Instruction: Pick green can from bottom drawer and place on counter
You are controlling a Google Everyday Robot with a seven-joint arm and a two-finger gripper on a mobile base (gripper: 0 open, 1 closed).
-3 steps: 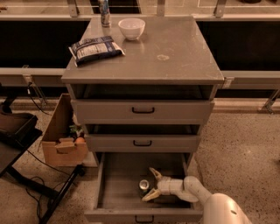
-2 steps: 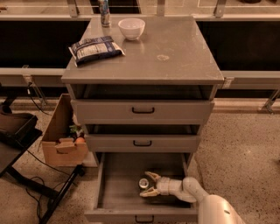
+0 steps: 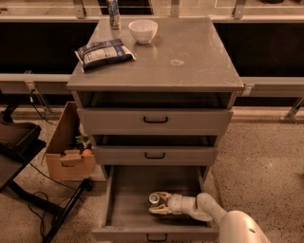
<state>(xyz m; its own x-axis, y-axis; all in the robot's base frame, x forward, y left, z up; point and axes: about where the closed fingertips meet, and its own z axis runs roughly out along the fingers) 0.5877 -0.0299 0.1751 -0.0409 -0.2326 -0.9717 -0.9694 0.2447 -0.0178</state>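
Note:
The green can (image 3: 154,198) stands upright on the floor of the bottom drawer (image 3: 128,209), which is pulled out; its silver top shows. My gripper (image 3: 154,204) reaches into the drawer from the right and lies low over the floor. Its fingers (image 3: 160,211) are spread, one on each side of the can and close to it. The counter (image 3: 190,52) is the grey top of the cabinet, with a small pale stain.
On the counter stand a white bowl (image 3: 143,30), a snack bag (image 3: 103,52) and a slim blue-white can (image 3: 114,14). The two upper drawers are pulled out a little. A cardboard box (image 3: 69,152) and a black stand (image 3: 19,156) are left of the cabinet.
My gripper has moved left along the drawer floor to the can, and its fingers now sit on either side of it. The can has shifted slightly left.

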